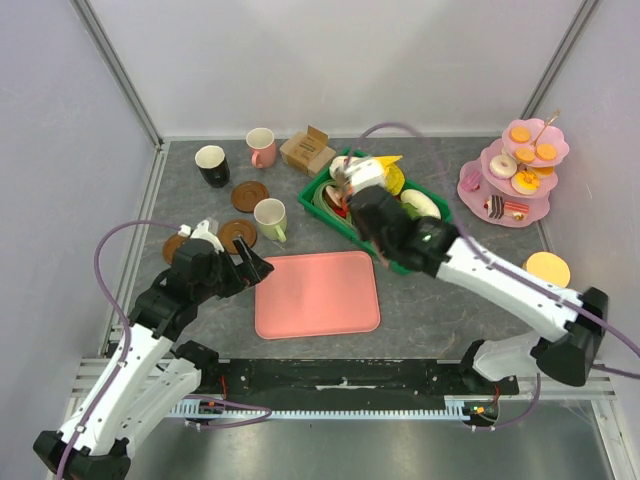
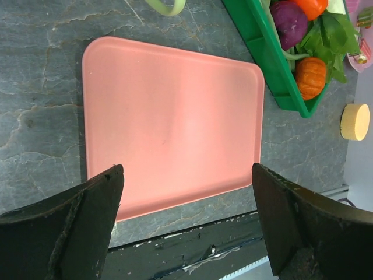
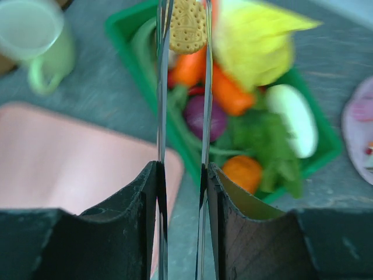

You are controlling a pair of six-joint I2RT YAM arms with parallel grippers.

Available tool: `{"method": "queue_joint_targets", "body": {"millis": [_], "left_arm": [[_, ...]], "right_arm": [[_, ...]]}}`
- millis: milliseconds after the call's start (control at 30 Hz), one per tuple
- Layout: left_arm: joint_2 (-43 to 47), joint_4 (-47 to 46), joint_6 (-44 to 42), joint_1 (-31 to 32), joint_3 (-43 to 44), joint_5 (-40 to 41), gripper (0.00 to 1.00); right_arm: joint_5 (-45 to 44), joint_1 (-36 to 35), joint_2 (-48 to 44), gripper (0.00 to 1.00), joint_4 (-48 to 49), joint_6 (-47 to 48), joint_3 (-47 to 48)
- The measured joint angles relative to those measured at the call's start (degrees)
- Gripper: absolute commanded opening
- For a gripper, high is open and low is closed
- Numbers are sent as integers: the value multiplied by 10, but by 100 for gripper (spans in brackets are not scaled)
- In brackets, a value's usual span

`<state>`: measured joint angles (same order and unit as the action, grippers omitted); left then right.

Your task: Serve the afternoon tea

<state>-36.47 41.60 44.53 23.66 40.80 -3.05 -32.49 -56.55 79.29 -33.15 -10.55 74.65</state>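
The right gripper (image 3: 182,168) is clamped on a pair of thin metal tongs (image 3: 161,87), its fingers pressing the two blades toward each other. A patterned yellow biscuit (image 3: 187,26) is pinched at the tong tips, out ahead of the gripper. Beneath the tips lies the green crate (image 2: 262,46) of toy vegetables. The pink tray (image 2: 175,116) sits below and to this gripper's left, with the pale-green mug (image 3: 35,41) further left. The left gripper (image 2: 186,175) hangs with its jaws wide apart and nothing between them, the tray just beneath and ahead of it. The step looks like ferrying the biscuit to a serving spot, probably the cake stand. The biscuit seems caught only by its edges, so the squeeze on the blades should not slacken or it may drop among the vegetables. Travel level and slowly, lower the tips close to the surface, then ease the gripper apart
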Motion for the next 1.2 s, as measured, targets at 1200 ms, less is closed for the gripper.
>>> {"method": "queue_joint_targets", "body": {"millis": [1200], "left_arm": [[-132,-212,0,0,-86,-56,96]], "right_arm": [[151,763,161,39,-142,-19,389]]}}
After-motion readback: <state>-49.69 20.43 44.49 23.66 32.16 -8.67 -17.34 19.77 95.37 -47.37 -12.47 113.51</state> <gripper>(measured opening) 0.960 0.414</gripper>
